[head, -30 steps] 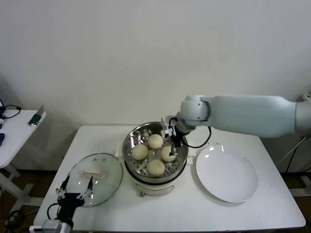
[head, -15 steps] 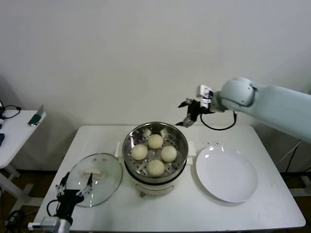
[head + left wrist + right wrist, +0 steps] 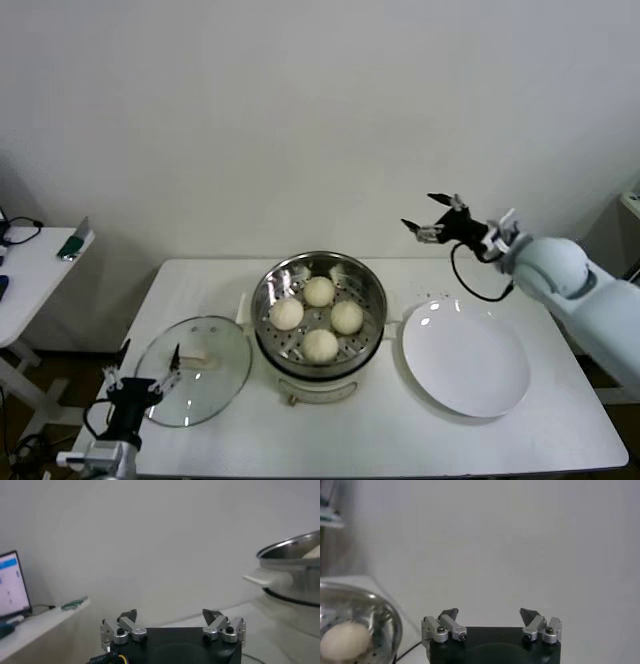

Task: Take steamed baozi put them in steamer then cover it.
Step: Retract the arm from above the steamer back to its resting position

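The steamer (image 3: 372, 290), a shiny steel pot on a cream base, stands mid-table with several cream-white baozi (image 3: 319, 291) on its perforated tray. The glass lid (image 3: 215, 385) with its white handle lies flat on the table to the steamer's left. My left gripper (image 3: 148, 362) is open and raised above the table by the lid's near-left edge, holding nothing; in the left wrist view (image 3: 169, 614) the steamer (image 3: 295, 565) shows beyond it. My right gripper (image 3: 425, 215) is open and empty, raised in the air behind the plate, to the steamer's right. The right wrist view (image 3: 489, 612) shows one baozi (image 3: 345, 639) in the pot.
An empty white plate (image 3: 465, 358) lies to the right of the steamer. A small side table (image 3: 35, 270) with a green object (image 3: 72, 243) stands at the far left. A white wall rises behind the table.
My right gripper has risen out of the steamer and swung up and to the right, beyond the plate. The left gripper has shifted slightly to the left beside the lid.
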You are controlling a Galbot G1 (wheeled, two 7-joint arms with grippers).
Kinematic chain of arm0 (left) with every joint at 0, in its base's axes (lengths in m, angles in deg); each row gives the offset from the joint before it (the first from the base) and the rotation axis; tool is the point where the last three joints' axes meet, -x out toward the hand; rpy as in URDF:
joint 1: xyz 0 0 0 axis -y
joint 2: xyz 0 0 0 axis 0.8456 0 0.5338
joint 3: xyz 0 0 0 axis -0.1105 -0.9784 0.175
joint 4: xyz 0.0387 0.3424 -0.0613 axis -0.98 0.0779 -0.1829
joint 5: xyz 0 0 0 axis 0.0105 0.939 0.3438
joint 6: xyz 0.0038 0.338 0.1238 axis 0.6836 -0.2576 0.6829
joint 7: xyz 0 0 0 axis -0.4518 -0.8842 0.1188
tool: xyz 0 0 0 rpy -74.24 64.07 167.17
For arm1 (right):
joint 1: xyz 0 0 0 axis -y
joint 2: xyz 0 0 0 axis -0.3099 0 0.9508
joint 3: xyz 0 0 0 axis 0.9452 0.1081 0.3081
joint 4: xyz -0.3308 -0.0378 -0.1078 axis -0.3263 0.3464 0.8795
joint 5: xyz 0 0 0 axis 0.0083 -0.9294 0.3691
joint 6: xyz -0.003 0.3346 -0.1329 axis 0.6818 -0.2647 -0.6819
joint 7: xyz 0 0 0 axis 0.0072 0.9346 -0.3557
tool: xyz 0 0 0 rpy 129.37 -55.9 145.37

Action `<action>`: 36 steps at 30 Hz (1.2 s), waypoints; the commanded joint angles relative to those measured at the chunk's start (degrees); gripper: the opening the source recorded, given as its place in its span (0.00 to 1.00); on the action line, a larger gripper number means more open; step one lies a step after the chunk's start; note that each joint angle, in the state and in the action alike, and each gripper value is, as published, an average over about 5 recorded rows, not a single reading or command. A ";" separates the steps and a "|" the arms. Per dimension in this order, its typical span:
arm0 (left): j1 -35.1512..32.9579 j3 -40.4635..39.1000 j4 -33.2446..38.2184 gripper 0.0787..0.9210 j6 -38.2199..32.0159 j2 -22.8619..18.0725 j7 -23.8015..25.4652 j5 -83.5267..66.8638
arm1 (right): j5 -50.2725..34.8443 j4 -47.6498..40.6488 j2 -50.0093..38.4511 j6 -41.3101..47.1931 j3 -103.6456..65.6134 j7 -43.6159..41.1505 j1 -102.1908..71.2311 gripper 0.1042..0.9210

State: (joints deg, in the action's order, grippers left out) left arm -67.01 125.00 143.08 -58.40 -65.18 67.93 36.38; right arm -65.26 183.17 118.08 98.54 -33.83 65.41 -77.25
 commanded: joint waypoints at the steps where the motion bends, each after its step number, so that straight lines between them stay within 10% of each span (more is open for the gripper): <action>1: 0.84 0.04 -4.27 0.88 -6.05 1.55 -3.45 10.33 | 7.95 2.76 14.71 -17.71 -51.46 4.11 -60.73 0.88; 14: -4.13 -0.07 -9.02 0.88 -0.96 9.58 -27.54 60.20 | 13.43 1.24 26.26 -25.24 -48.49 3.42 -68.67 0.88; 36: 7.17 -8.83 -23.17 0.88 3.69 5.68 -26.85 77.74 | 18.07 0.09 31.21 -26.42 -43.21 2.48 -67.22 0.88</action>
State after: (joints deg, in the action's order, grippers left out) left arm -64.88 119.28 125.77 -56.06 -59.34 42.33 105.70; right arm -49.36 183.35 146.71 73.35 -76.88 68.14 -141.85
